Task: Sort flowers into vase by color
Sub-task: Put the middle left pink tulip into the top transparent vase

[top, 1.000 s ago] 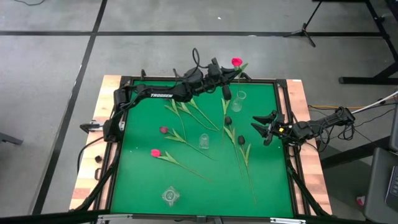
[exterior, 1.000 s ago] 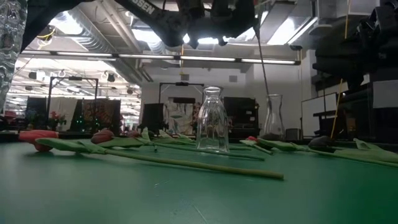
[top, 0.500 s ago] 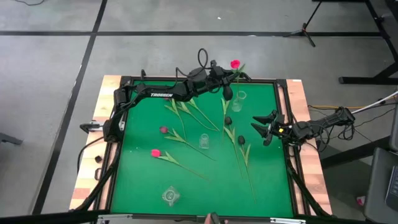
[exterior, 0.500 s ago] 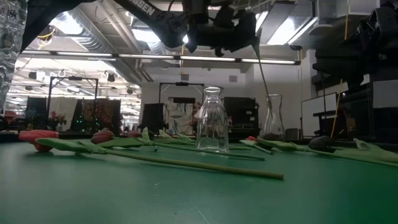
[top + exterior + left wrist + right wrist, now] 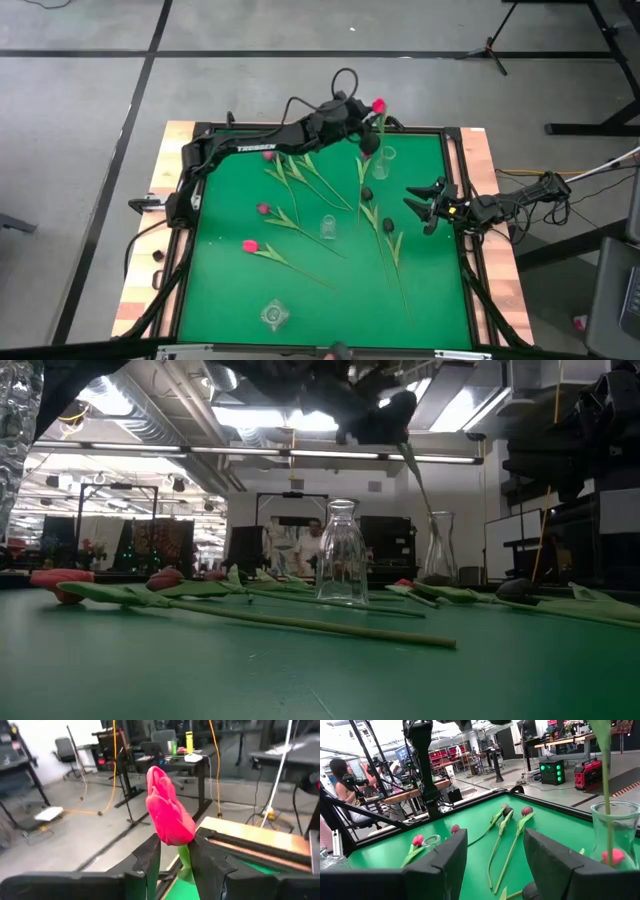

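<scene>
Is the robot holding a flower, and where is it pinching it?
No longer. The left pincer is opening around a bright pink-red tulip, its fingers either side of the green stem just under the flower head. The right pincer is open and holds nothing.

Two robot arms, both built of dark, nearly black segments joined by rounded joints. The left arm (image 5: 262,148) is long and slim, with white block lettering printed along one segment; the letters read TROSSEN. A thin black cable loops in an arc above its wrist. Its left pincer (image 5: 174,862) has two flat, matte black fingers with angular, faceted edges. The right arm (image 5: 510,204) is the same dark colour, with black cables trailing from it. Its right pincer (image 5: 492,865) has two broad black fingers (image 5: 437,862) with smooth, slightly glossy faces and squared corners.
</scene>
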Robot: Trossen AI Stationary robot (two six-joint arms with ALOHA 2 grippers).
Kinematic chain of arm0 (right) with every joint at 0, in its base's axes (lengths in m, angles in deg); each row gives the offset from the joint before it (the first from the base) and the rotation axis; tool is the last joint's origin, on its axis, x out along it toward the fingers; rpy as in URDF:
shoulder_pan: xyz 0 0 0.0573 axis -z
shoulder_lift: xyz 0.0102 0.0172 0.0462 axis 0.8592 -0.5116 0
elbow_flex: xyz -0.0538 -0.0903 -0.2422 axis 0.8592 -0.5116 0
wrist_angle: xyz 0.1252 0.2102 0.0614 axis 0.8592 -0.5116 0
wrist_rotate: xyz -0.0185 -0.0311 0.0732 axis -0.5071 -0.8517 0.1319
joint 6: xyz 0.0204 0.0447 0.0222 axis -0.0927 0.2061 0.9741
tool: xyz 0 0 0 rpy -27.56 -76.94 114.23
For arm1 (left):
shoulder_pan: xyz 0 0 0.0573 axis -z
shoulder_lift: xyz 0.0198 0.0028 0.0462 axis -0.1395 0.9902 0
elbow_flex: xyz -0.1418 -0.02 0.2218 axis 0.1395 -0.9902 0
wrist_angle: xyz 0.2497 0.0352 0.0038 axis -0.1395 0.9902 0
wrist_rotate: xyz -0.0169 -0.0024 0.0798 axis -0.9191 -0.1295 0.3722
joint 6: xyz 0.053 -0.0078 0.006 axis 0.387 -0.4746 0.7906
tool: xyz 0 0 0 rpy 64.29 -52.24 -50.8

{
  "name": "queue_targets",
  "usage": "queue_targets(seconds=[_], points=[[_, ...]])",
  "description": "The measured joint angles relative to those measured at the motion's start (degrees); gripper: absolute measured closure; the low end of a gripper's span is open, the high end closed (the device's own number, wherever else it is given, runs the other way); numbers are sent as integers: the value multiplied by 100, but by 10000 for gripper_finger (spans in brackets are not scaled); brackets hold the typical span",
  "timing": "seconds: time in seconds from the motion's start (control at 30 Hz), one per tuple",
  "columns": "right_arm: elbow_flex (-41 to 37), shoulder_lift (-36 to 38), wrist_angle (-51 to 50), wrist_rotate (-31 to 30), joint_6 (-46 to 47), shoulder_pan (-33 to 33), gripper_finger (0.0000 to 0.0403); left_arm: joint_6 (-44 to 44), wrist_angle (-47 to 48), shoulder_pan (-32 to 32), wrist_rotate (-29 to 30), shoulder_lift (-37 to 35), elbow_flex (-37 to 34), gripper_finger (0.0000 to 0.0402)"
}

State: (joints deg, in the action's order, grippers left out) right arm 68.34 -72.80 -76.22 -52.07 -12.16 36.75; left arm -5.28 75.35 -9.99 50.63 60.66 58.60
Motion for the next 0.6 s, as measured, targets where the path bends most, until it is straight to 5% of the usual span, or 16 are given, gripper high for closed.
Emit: queue_targets(seconds=[0.6], points=[[0, 2, 2, 107, -9, 0, 210, -281, 565, 175, 592, -31, 218, 302]])
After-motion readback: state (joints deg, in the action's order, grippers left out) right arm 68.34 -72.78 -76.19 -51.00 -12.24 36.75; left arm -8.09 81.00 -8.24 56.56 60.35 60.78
